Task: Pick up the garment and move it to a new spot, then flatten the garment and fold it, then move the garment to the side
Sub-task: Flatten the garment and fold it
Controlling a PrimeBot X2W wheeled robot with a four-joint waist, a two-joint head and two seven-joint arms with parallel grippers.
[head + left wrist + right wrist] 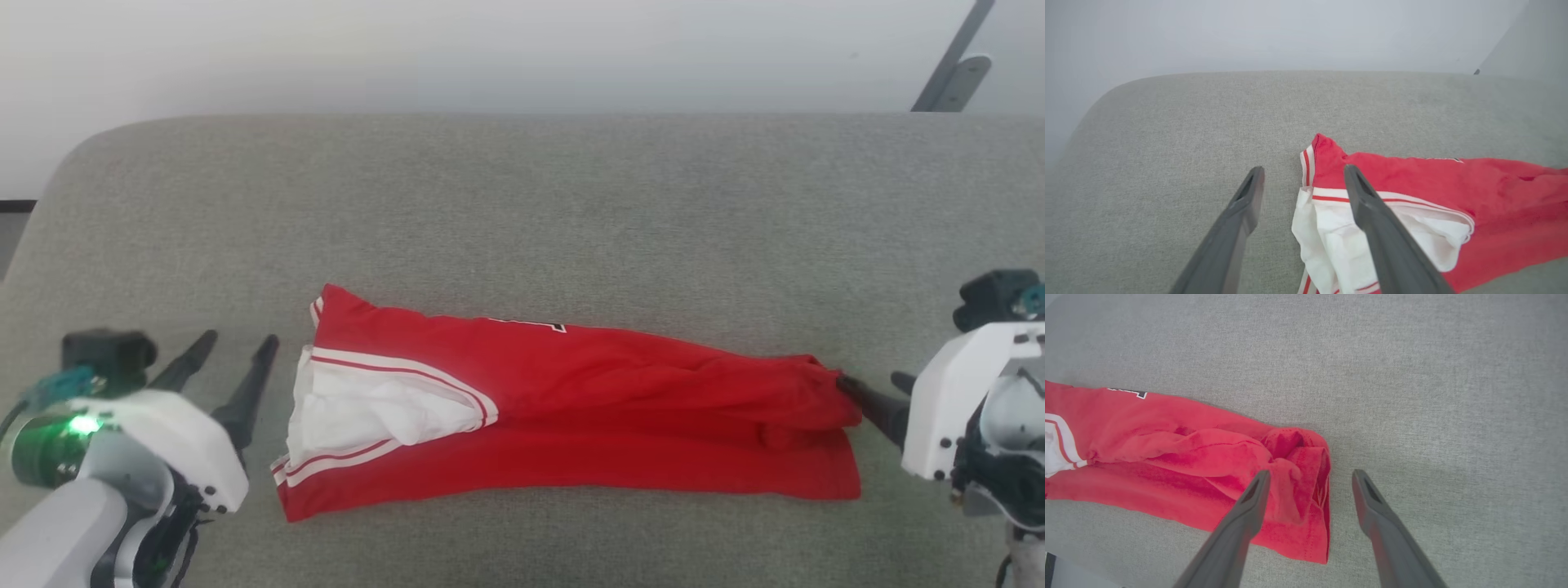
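Two splayed end effectors, left (pixel 241 336) and right (pixel 869 377), beside garment (pixel 612 392)

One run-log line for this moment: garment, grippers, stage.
garment: folded lengthwise on grey surface | left gripper: open, empty, by trimmed end | right gripper: open, empty, at plain end | stage: side move pending

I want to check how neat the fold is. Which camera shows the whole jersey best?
The head view: the jersey lies whole on the grey surface, both ends visible. The left wrist view catches its striped, white-lined end; the right wrist view, its bunched red end.
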